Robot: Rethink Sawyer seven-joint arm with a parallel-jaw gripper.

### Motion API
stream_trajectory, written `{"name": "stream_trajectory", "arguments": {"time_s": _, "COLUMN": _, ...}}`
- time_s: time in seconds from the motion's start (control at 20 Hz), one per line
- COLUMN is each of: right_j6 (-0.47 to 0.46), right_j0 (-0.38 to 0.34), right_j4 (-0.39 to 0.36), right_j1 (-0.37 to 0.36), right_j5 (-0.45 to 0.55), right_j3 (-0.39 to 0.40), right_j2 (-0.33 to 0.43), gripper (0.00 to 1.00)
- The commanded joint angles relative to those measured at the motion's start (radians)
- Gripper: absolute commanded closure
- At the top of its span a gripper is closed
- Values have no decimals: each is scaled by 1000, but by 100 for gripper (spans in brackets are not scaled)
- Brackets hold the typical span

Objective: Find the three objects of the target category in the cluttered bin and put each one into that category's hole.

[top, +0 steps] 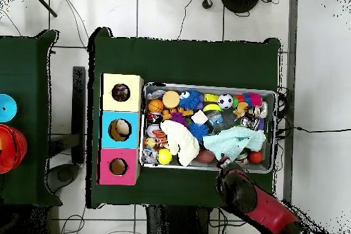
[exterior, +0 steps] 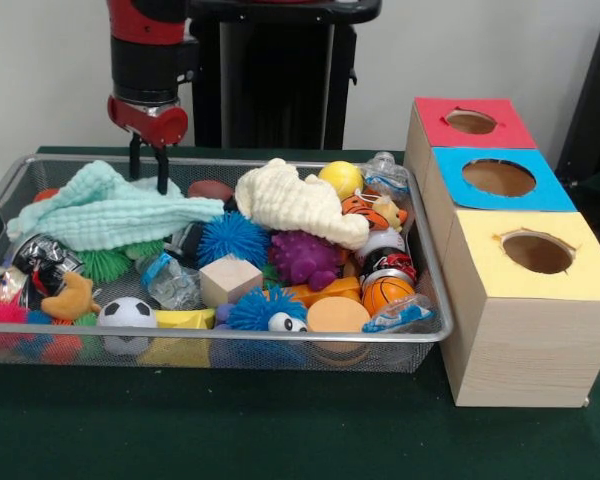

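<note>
At the far side of the wire-mesh bin (exterior: 420,338), left of the middle, the tool (exterior: 148,168) hangs with its two thin prongs fully spread, pinching nothing, just behind the soft mint towel (exterior: 105,212). A crumpled shiny wad (exterior: 38,262) lies against the left rim. Spiky balls crowd the middle, leaving little open room. Right of the bin, on the green counter (exterior: 280,430), the yellow-topped wooden box (exterior: 525,320) shows its round hole (exterior: 537,252).

A robotics lab, by the look of it: a green-covered worktop (top: 185,56) on a pale tiled floor (top: 171,12) with loose cables (top: 192,8), and a pedestal-mounted red arm (exterior: 145,60) against bare walls.
</note>
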Motion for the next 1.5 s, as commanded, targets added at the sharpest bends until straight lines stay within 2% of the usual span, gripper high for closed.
{"name": "stream_trajectory", "arguments": {"time_s": 0.05, "right_j6": -57, "right_j0": -28, "right_j4": -82, "right_j1": 14, "right_j5": 200, "right_j3": -114, "right_j2": 18, "gripper": 0}}
{"name": "stream_trajectory", "arguments": {"time_s": 0.3, "right_j6": -50, "right_j0": -27, "right_j4": -106, "right_j1": -25, "right_j5": 224, "right_j3": -131, "right_j2": 27, "gripper": 0}}
{"name": "stream_trajectory", "arguments": {"time_s": 0.5, "right_j6": -34, "right_j0": -42, "right_j4": -135, "right_j1": 20, "right_j5": 180, "right_j3": -170, "right_j2": 40, "gripper": 0}}
{"name": "stream_trajectory", "arguments": {"time_s": 0.65, "right_j6": -27, "right_j0": -63, "right_j4": -167, "right_j1": 25, "right_j5": 155, "right_j3": -184, "right_j2": 61, "gripper": 0}}
{"name": "stream_trajectory", "arguments": {"time_s": 0.7, "right_j6": -23, "right_j0": -72, "right_j4": -183, "right_j1": 26, "right_j5": 146, "right_j3": -187, "right_j2": 71, "gripper": 100}}
{"name": "stream_trajectory", "arguments": {"time_s": 1.1, "right_j6": 16, "right_j0": -58, "right_j4": -219, "right_j1": 6, "right_j5": 86, "right_j3": -189, "right_j2": 62, "gripper": 100}}
{"name": "stream_trajectory", "arguments": {"time_s": 1.35, "right_j6": 48, "right_j0": -37, "right_j4": -238, "right_j1": 23, "right_j5": 38, "right_j3": -180, "right_j2": 40, "gripper": 100}}
{"name": "stream_trajectory", "arguments": {"time_s": 1.5, "right_j6": 51, "right_j0": -46, "right_j4": -249, "right_j1": 14, "right_j5": 46, "right_j3": -171, "right_j2": 48, "gripper": 100}}
